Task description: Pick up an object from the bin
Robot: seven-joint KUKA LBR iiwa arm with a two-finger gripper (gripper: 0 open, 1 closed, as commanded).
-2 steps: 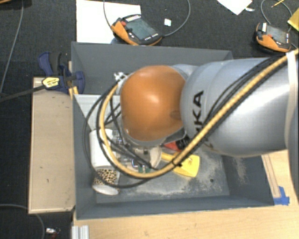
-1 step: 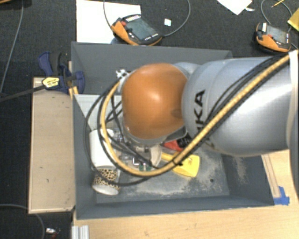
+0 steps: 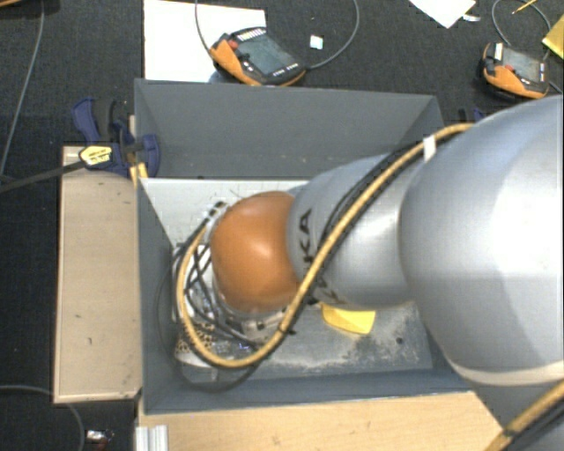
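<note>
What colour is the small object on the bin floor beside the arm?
Yellow; the object shows in the camera view, partly covered by the arm.

The bin (image 3: 282, 123) stands on a dark, matt surface (image 3: 26, 291) that runs to the top and left edges of the view. Behind it lies a white sheet (image 3: 176, 40), and at that sheet's right edge rests an orange-and-black handset (image 3: 257, 55) with a grey screen. A 2nd handset (image 3: 515, 70) lies at the top right. A thin dark cable (image 3: 354, 35) loops by the 1st. A small white scrap (image 3: 315, 41) lies between them, and another white paper (image 3: 445, 9) lies at the top edge. The dark bar of a blue clamp crosses the left side. The light is even and soft.
</note>
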